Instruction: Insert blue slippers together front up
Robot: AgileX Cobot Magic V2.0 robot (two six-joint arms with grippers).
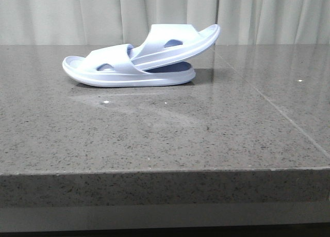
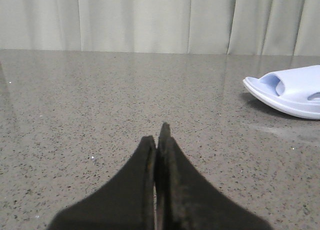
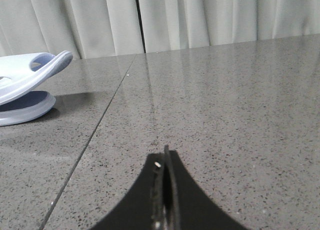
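We see blue slippers (image 1: 139, 59) nested, moulded foam, upper tilted | speckled grey stone tabletop (image 1: 165, 139) | L hand (image 2: 159, 140) closed, empty | R hand (image 3: 165, 162) closed, empty

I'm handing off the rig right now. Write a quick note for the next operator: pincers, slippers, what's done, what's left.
Left pincer: shut, empty, low over the table, clear of the slippers.
Right pincer: shut, empty, also clear of them.
Slippers: lower slipper lies flat, sole down, near the back of the table. Upper slipper is pushed under its strap and tilts up to the right.
Done: the pair looks nested, tops up, and neither pincer holds anything.
Left: seemingly nothing but a check that the upper one sits deep enough; its raised end hangs in the air.
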